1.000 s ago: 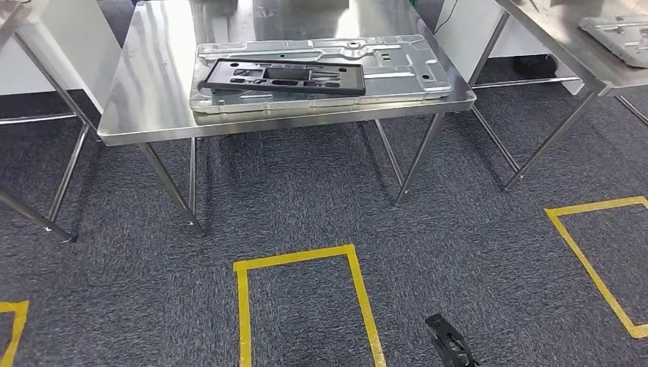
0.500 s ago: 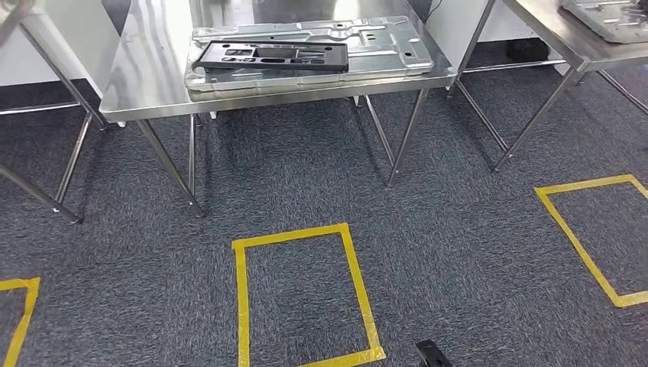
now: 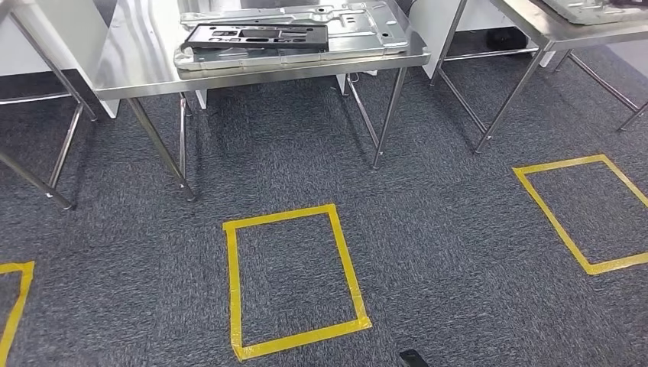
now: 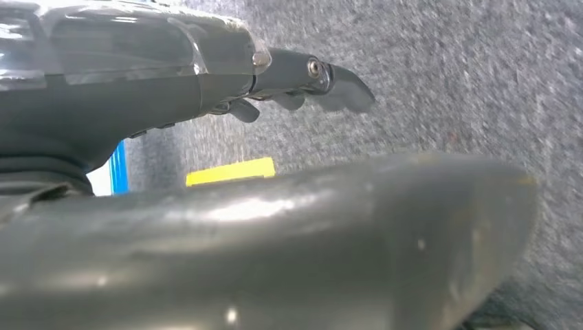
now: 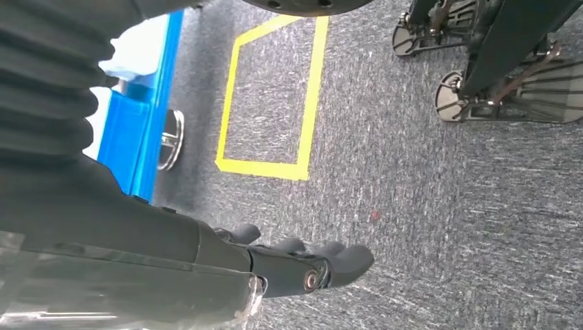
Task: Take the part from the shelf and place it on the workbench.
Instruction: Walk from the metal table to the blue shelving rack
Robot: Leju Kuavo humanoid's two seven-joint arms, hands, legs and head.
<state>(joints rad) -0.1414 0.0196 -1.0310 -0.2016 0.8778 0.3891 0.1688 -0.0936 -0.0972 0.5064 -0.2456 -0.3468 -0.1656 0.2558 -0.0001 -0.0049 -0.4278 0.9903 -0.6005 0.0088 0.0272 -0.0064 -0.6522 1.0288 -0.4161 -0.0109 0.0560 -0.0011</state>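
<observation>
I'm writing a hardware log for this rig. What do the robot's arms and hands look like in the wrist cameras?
The left robot hand has dark grey fingers with a small silver pin at a joint, behind a glossy dark shell with a clear cover. The right robot hand looks the same: dark fingers, a silver pin, a clear cover, and a black ribbed cover at the wrist. No cables or markings are visible.
</observation>
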